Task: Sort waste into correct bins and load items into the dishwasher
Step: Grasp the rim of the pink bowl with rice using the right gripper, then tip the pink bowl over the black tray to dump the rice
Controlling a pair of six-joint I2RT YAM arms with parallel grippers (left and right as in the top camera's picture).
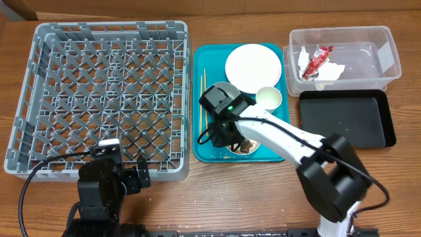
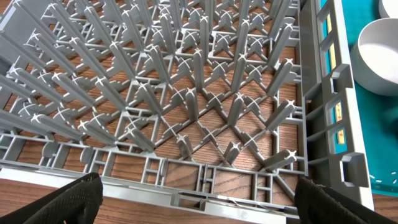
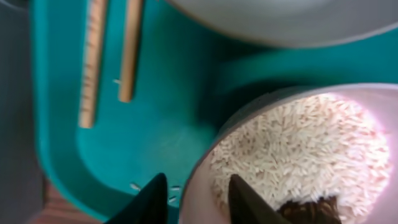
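A pale bowl (image 3: 200,177) of white rice (image 3: 305,149) with a brown lump (image 3: 311,210) sits on the teal tray (image 1: 204,59). My right gripper (image 3: 199,202) straddles its rim, one finger inside and one outside, closing on it; it also shows in the overhead view (image 1: 228,133). The plate (image 1: 253,64), small cup (image 1: 268,97) and chopsticks (image 1: 202,99) lie on the same tray. The grey dish rack (image 1: 112,29) is at the left. My left gripper (image 1: 125,172) is open and empty at its front wall (image 2: 205,198).
The clear tub (image 1: 389,46) at the back right holds the red-and-white wrapper (image 1: 318,59) and crumpled white paper (image 1: 332,71). The black tray (image 1: 345,118) lies in front of it. A few loose rice grains (image 3: 135,186) lie on the teal tray.
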